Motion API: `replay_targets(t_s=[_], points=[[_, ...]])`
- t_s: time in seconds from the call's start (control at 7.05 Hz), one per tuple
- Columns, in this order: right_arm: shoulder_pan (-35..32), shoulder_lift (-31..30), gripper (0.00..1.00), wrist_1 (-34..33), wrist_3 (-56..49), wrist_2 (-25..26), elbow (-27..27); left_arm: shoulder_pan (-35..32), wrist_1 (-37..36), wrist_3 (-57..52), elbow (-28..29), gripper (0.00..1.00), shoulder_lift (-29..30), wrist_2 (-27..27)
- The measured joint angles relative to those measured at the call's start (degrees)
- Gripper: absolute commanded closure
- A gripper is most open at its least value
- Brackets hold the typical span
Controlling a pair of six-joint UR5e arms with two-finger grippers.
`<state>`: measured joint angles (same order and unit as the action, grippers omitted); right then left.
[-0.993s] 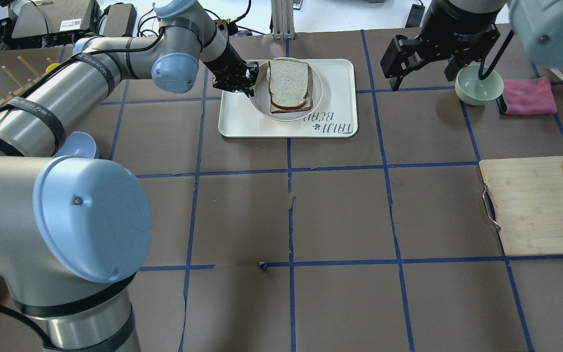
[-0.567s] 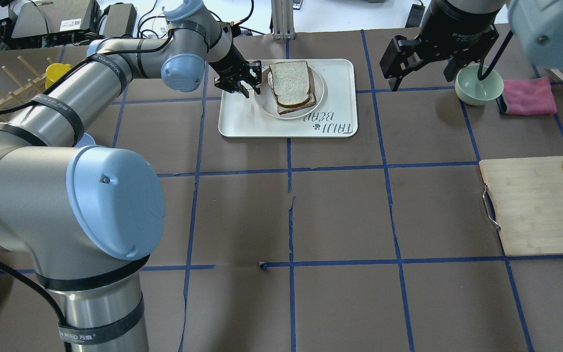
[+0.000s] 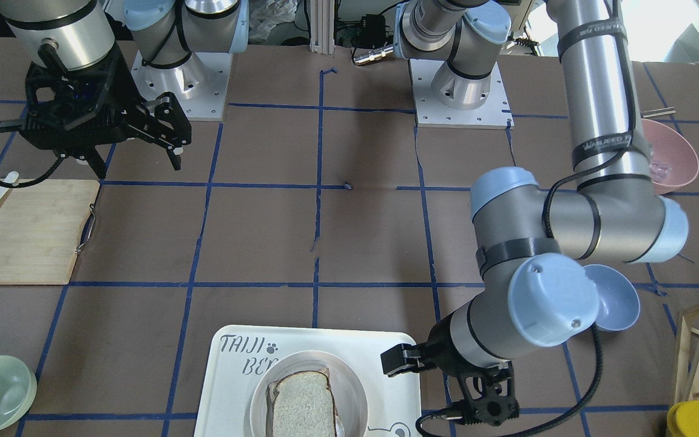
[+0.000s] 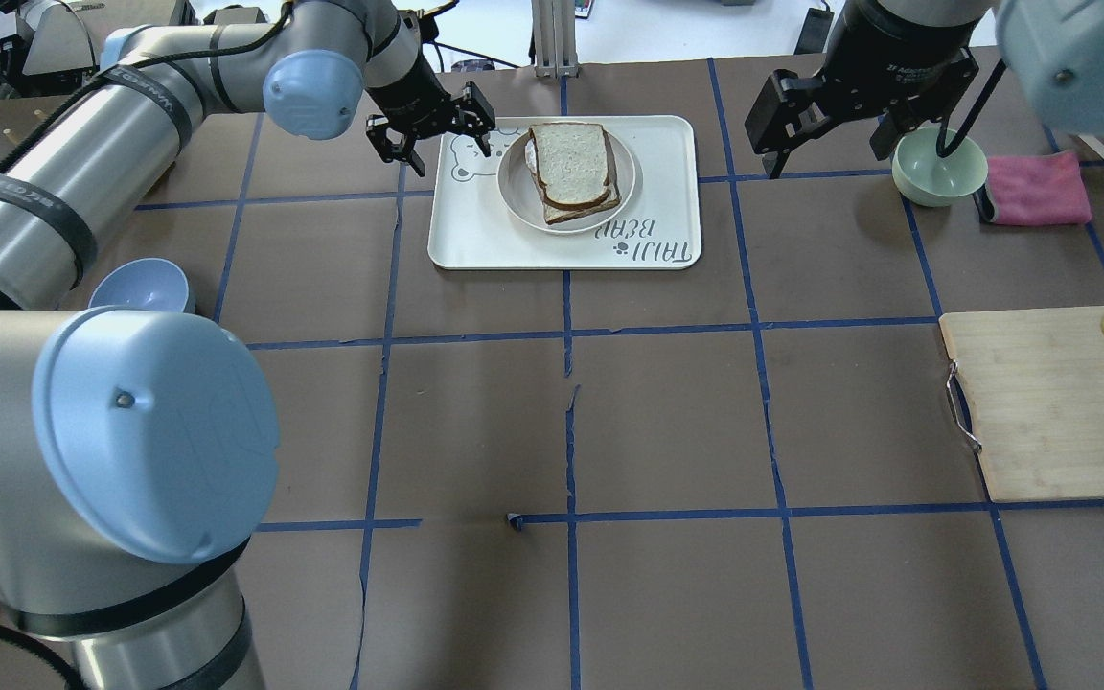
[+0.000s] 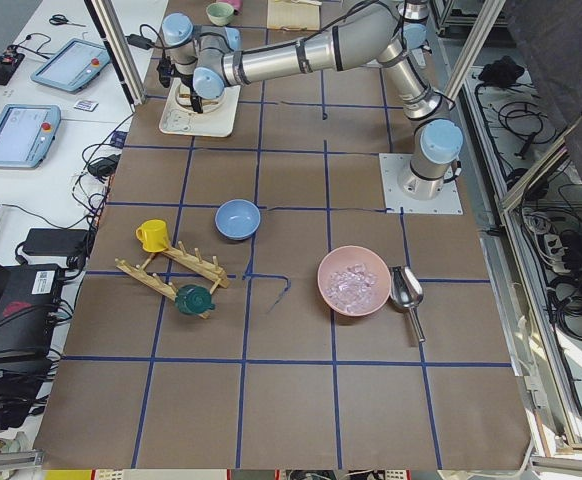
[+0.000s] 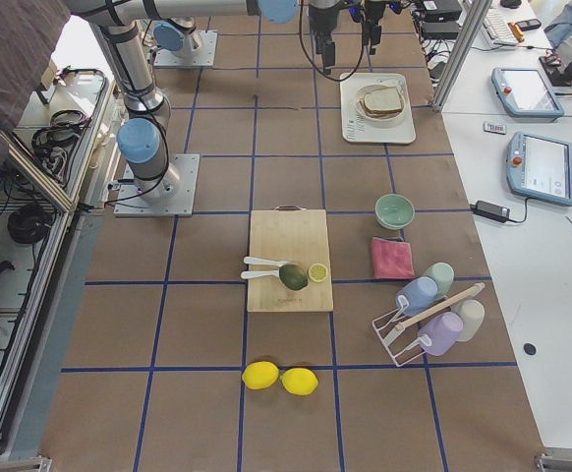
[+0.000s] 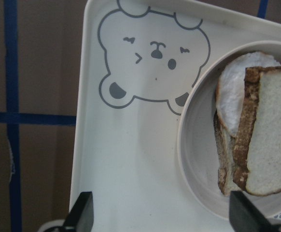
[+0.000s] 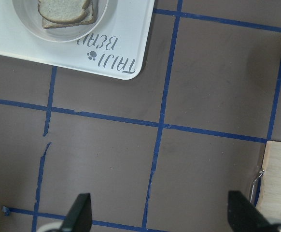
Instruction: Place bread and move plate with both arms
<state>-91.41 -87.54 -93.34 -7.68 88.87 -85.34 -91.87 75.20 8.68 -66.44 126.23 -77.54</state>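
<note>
The bread (image 4: 566, 163) lies on top of a stack on the round cream plate (image 4: 514, 187), which stands on the white tray (image 4: 475, 240). In the left wrist view the bread (image 7: 273, 140) covers a white egg edge (image 7: 232, 101) and a lower slice. My left gripper (image 4: 437, 142) is open and empty, hovering over the tray's left edge, apart from the plate; it also shows in the front-facing view (image 3: 446, 385). My right gripper (image 4: 828, 158) is open and empty above the table right of the tray.
A pale green bowl (image 4: 938, 168) and a pink cloth (image 4: 1036, 187) lie at the far right. A wooden cutting board (image 4: 1041, 402) with a lemon slice is at the right edge. A blue bowl (image 4: 140, 286) sits at the left.
My left gripper has drawn back left from the plate's rim to the tray's left edge, its jaws wider apart. The top slice shifted slightly. The right arm has not moved.
</note>
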Motion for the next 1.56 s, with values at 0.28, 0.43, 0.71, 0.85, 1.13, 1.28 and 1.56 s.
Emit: replay_targets(t_s=[0.28, 0.43, 0.71, 0.85, 1.13, 1.28, 1.56], points=[[0.0, 0.0, 0.0, 0.0, 0.01, -0.03, 0.0, 0.94, 7.03, -0.21, -1.79, 0.0, -7.51, -3.49], [0.0, 0.0, 0.0, 0.0, 0.02, -0.07, 0.0, 1.33, 9.13, -0.36, -4.19, 0.0, -11.26, -7.02], [0.0, 0.0, 0.0, 0.0, 0.03, -0.1, -0.02, 2.2, 10.94, -1.7, -11.74, 0.0, -19.13, -9.98], [0.0, 0.0, 0.0, 0.0, 0.05, -0.12, -0.15, 2.39, 11.07, -2.66, -16.06, 0.0, -22.99, -11.06], [0.03, 0.0, 0.0, 0.0, 0.05, -0.16, -0.39, 2.64, 11.37, -4.0, -22.26, 0.0, -29.46, -12.89], [0.04, 0.0, 0.0, 0.0, 0.04, -0.14, -0.42, 2.73, 11.93, -4.19, -23.72, 0.0, -31.56, -13.13], [0.07, 0.0, 0.0, 0.0, 0.05, -0.16, -0.47, 2.97, 13.02, -4.28, -24.78, 0.0, -34.05, -13.16]])
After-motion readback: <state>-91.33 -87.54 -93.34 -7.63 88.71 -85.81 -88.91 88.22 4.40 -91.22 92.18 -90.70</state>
